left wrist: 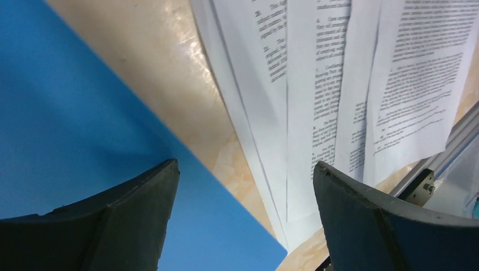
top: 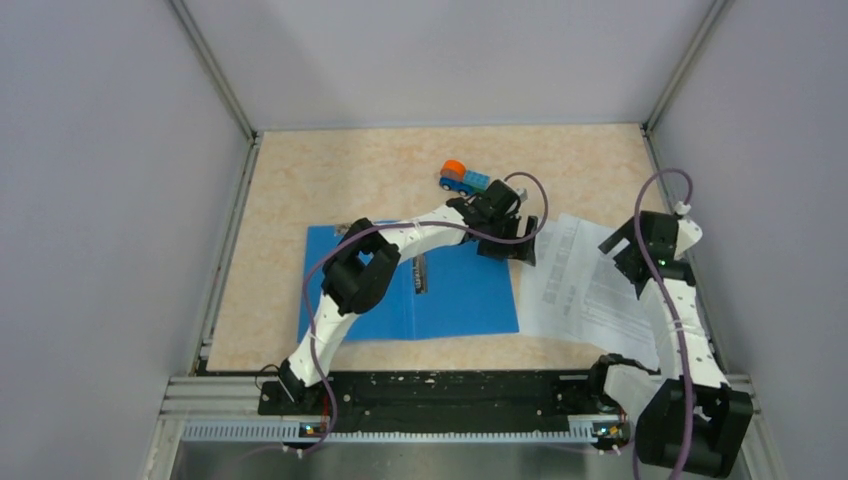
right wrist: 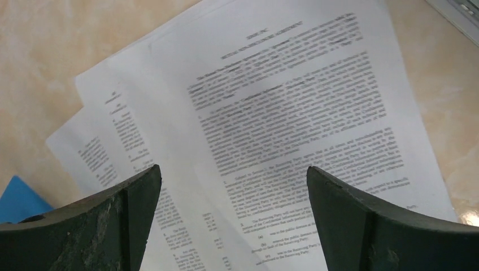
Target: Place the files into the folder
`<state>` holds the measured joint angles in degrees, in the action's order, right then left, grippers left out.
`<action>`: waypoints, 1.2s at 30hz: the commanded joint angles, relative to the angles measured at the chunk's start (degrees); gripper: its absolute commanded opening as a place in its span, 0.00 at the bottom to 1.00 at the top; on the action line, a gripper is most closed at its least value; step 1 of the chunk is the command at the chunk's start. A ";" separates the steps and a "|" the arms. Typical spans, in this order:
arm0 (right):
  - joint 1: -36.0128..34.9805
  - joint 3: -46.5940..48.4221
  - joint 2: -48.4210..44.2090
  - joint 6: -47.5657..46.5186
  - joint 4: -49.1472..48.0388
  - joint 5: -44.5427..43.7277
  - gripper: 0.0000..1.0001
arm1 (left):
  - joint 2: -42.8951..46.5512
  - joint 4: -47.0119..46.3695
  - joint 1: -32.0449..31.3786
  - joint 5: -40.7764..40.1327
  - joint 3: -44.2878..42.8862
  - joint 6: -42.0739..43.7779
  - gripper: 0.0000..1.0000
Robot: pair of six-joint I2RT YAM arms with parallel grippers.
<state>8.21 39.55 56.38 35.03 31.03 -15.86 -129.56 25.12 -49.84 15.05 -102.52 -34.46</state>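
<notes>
Closest to the lens, the left end effector (left wrist: pixel 243 172) hangs wide open with nothing between its jaws, above the gap between the folder (left wrist: pixel 68 113) and the files (left wrist: pixel 339 84). That placement looks meant for reaching either the blue cover's right edge or the sheets' left edge. A wedge of bare desk (left wrist: pixel 169 73) separates the two, narrowing until they about meet at the folder's near right corner. The right end effector (right wrist: pixel 234 172) is likewise spread and empty, poised over the files, which lie fanned and askew on the right side of the desk, not yet inside anything. Fanned like this, they probably need squaring up before they will slide in. The folder lies flat left of centre, apparently opened out, with a pale strip near its middle, ready to receive them. A small toy truck (top: pixel 463 178) stands at the far side, apart from both. The top sheet carries a centred heading and numbered paragraphs, too blurred to read.
</notes>
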 commanded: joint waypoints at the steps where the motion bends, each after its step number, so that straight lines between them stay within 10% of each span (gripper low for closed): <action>1: 8.47 -0.45 0.22 -0.83 -3.57 1.42 0.99 | -2.04 -5.00 0.45 4.39 -2.03 2.38 0.94; 20: 36.73 -7.54 9.62 -0.84 -13.97 12.47 0.99 | -10.49 2.92 -0.28 -2.06 -14.48 3.50 0.94; 36: 32.02 -8.88 17.26 -2.34 -17.17 17.30 0.99 | -12.78 4.75 -0.69 -0.78 -15.07 2.71 0.94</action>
<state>43.90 31.48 71.42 33.45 13.89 -1.85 -139.02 27.00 -50.57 12.82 -117.34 -32.18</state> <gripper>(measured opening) 0.987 0.941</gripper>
